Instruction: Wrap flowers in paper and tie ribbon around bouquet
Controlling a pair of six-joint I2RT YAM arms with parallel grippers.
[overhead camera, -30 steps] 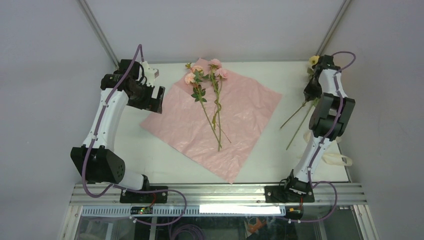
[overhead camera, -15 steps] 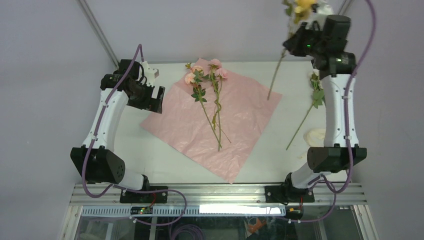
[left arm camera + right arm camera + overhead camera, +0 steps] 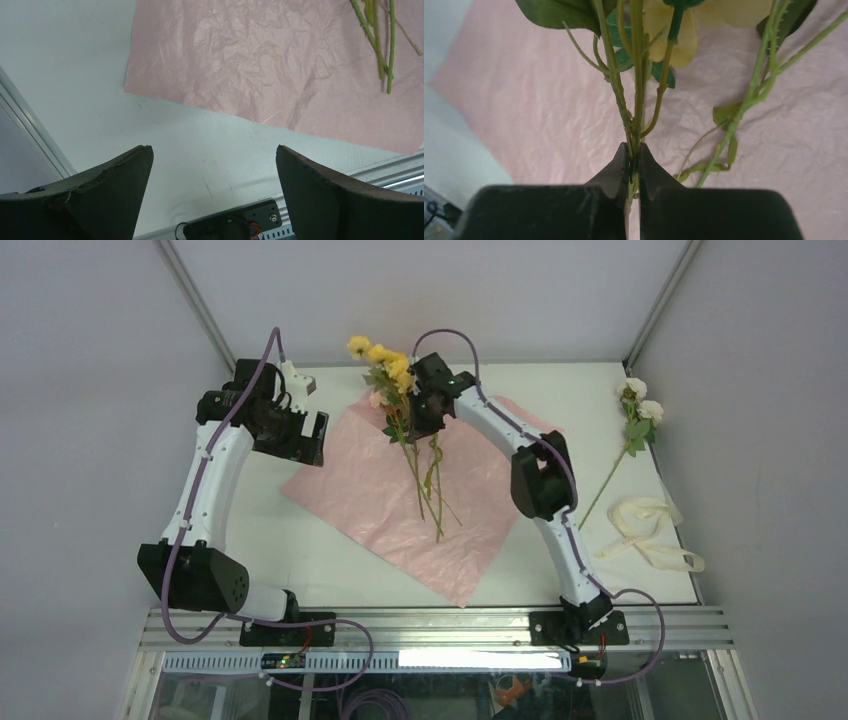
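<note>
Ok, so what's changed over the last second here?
The right hand, shut on the yellow flowers by the stem, lifted them off the right side of the table and carried them left. They now hang over the paper, above the pink flowers. The left hand stayed open and still; paper, pink flowers and white flower did not move.

The flowers [image 3: 437, 505] lay centrally on the paper [image 3: 360, 490]; right of it (well apart) lay a lone stem [image 3: 633, 430], the ribbon [image 3: 650, 550] just before it.

Soft, even light throughout, faint shadows, mostly sharp focus.
</note>
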